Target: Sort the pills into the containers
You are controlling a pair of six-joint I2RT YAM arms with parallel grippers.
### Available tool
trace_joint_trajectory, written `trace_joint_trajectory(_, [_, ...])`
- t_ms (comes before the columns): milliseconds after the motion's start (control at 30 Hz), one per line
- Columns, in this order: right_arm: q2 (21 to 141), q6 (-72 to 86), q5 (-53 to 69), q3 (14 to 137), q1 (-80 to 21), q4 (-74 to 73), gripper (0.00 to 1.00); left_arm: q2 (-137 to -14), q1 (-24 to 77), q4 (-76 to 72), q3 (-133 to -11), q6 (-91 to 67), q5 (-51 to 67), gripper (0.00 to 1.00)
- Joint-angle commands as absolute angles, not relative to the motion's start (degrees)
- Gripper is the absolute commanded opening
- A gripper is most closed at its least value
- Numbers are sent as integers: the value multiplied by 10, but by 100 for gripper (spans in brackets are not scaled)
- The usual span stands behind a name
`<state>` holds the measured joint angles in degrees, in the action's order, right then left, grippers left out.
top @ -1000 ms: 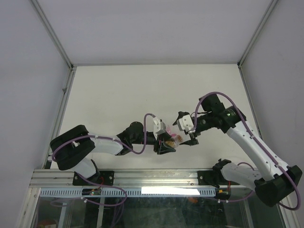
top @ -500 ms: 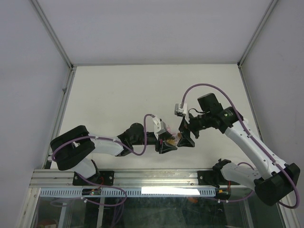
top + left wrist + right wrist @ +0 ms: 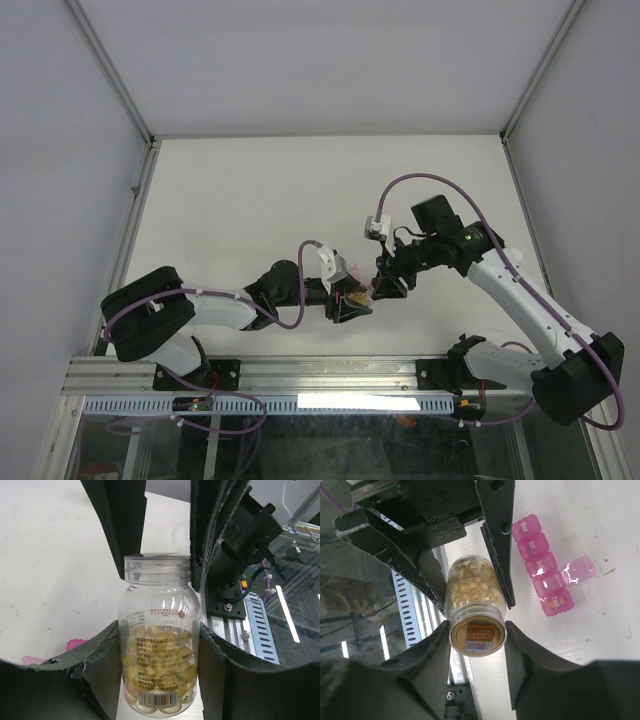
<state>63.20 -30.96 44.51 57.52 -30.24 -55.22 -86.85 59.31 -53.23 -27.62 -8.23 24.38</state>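
Observation:
A clear bottle [image 3: 160,645] full of yellow pills [image 3: 470,582] lies level above the table, with my left gripper [image 3: 159,630] shut on its body. My right gripper [image 3: 477,630] faces it, and both pads press the sides of the bottle's screw cap [image 3: 477,636]. The two grippers meet at the near middle of the table, left gripper [image 3: 350,302] and right gripper [image 3: 386,284]. The containers [image 3: 545,572], a magenta strip of day-marked compartments, lie on the table just beyond the bottle. One lid [image 3: 580,569] stands open. A corner of the containers [image 3: 75,645] shows beside my left finger.
The white table [image 3: 300,190] stretches behind the arms, fenced by metal frame posts [image 3: 130,215] left and right. An aluminium rail [image 3: 300,375] and a slotted cable duct [image 3: 405,610] run along the near edge, right below the bottle.
My right gripper came down onto the bottle's cap, turned end-on to it, and its jaws closed in from wide open. The left gripper kept the bottle still.

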Motion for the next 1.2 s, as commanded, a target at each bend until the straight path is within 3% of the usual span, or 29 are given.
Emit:
trace_joint_trajectory(0, [632, -313, 468, 585, -303, -542, 35, -851, 597, -578, -276, -85, 242, 0])
trace_joint_trajectory(167, [634, -367, 486, 594, -303, -562, 18, -857, 597, -582, -277, -86, 258, 0])
trace_joint_trajectory(467, [612, -801, 540, 601, -304, -638, 11, -879, 597, -598, -287, -102, 331, 0])
trace_joint_trajectory(533, [631, -899, 541, 625, -304, -678, 0, -886, 596, -598, -290, -104, 338, 0])
trace_joint_trajectory(667, [653, -1006, 537, 649, -305, -697, 0, -899, 595, -595, -299, -106, 349, 0])
trace_joint_trajectory(800, [641, -985, 543, 631, -306, -658, 0, -906, 595, -593, -302, -105, 349, 0])
trace_joint_trajectory(1000, [596, -802, 526, 613, -305, -595, 91, -906, 595, -591, -300, -101, 342, 0])
trace_joint_trajectory(1167, [574, -681, 496, 642, -304, -617, 99, -901, 595, -591, -299, -100, 335, 0])
